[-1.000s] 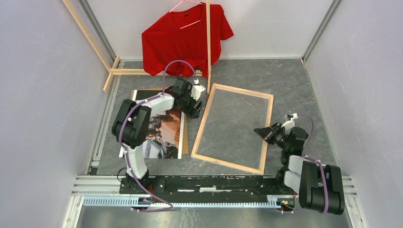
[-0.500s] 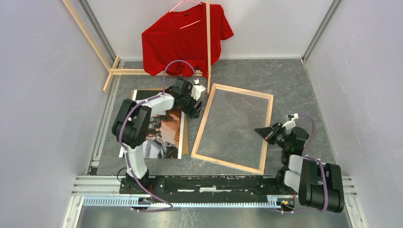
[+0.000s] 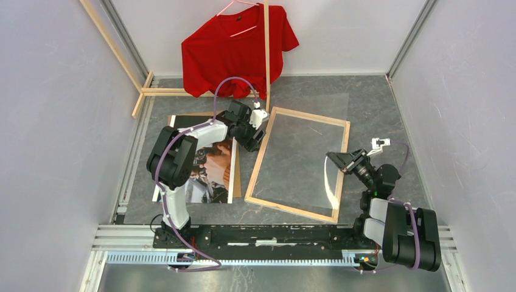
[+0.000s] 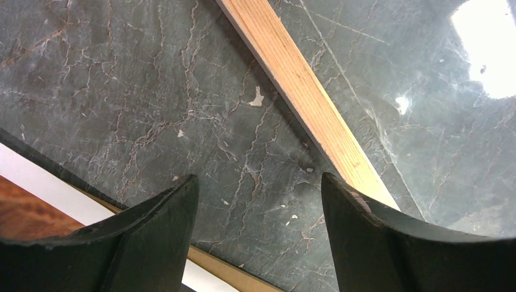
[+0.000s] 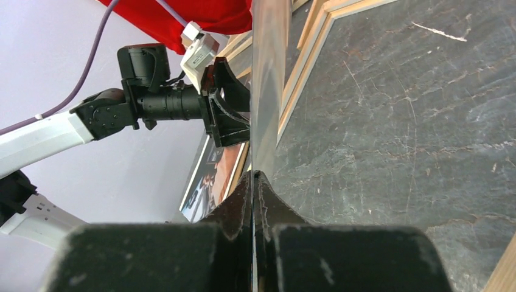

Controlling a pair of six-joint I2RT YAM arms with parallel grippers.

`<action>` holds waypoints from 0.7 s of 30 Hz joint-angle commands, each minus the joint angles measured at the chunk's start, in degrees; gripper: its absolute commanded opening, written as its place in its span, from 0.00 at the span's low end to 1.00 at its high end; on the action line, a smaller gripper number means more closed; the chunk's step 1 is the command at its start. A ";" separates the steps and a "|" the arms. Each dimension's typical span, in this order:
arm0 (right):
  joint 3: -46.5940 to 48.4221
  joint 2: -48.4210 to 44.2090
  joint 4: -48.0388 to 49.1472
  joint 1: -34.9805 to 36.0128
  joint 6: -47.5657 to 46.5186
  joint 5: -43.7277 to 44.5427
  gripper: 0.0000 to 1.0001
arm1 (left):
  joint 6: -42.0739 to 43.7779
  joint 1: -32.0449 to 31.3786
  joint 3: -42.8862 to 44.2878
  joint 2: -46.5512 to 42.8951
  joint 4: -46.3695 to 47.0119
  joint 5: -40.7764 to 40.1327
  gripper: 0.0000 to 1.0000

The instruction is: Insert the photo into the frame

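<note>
Right gripper (image 3: 338,162): fingers pressed together on the edge of a clear pane (image 5: 269,61), holding it tilted up off the frame (image 3: 292,209); seen edge-on in the wrist view.

Frame is lying flat on the table (image 3: 377,109) between the arms, bare-wood face up, opening uncovered on the right gripper's side.

Photo (image 3: 210,173) is lying print side up to the left of the frame, on a brown cardboard sheet (image 3: 237,179), partly under the left arm.

Left gripper (image 3: 255,137): jaws apart, holding nothing, hovering over bare table just beside the frame's left rail.

Far end: red T-shirt (image 3: 231,48) is hanging by a rack pole (image 3: 266,48).

Judgement: the glazing is being cleared and the photo is not yet touched. Next the pane needs parking off the frame, then the left gripper needs an edge pinch on the thin print.
</note>
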 commanded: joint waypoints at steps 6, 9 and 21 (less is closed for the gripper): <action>-11.36 7.04 11.36 -0.23 5.22 -0.79 0.00 | -1.28 -0.31 -0.56 1.99 -2.17 0.20 0.79; -12.79 11.11 22.22 -0.27 12.99 -2.01 0.00 | -1.10 -0.31 -0.45 1.85 -2.44 0.23 0.79; -11.12 8.38 26.57 0.39 23.36 -2.11 0.00 | -1.57 0.58 2.83 -0.43 -5.51 1.63 0.72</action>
